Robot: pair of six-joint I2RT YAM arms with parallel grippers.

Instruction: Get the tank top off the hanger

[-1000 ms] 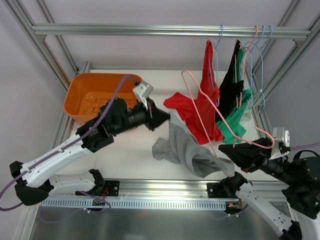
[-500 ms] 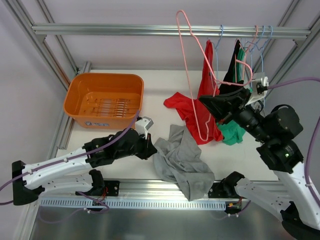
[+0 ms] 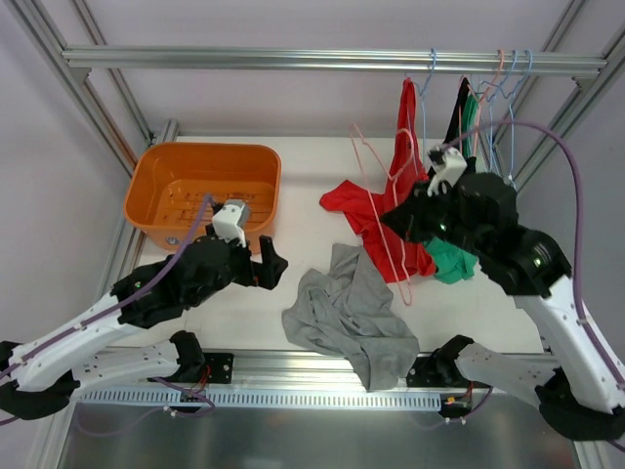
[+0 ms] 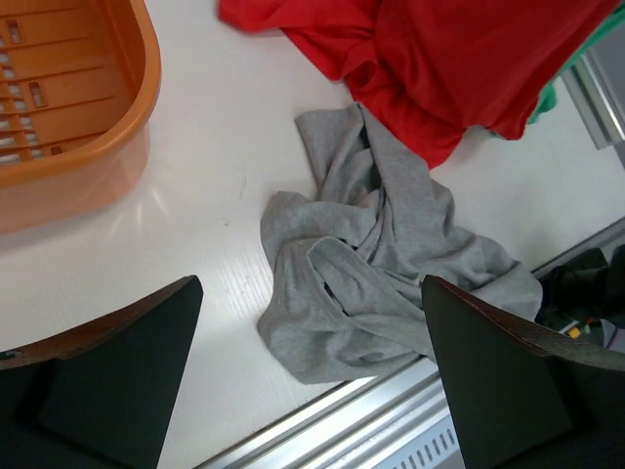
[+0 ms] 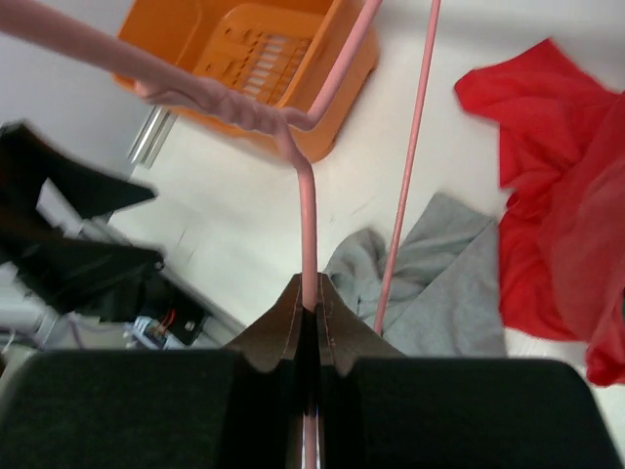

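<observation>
Gray tank top (image 3: 347, 318) lies crumpled on the surface (image 3: 303, 220), off the hanger (image 5: 305, 195) clamped in the right gripper (image 5: 311, 303), which should steer clear of the red top (image 3: 347, 200); left gripper (image 3: 269, 269) gapes wide.

**Top view:** fixed camera above and behind the 2 arms (image 3: 146, 293). It looks down and forward over the whole table (image 3: 293, 195), from its near edge to the rail (image 3: 293, 59) at the far edge.

**Left wrist view:** close, facing down at the table's near edge, with its own fingers (image 4: 107, 381) in the bottom corners.

**Right wrist view:** higher, facing down toward the table's left edge along the hanger (image 5: 308, 225).

All 3 views share the gray top (image 3: 342, 313) and the basket (image 3: 200, 149).
</observation>
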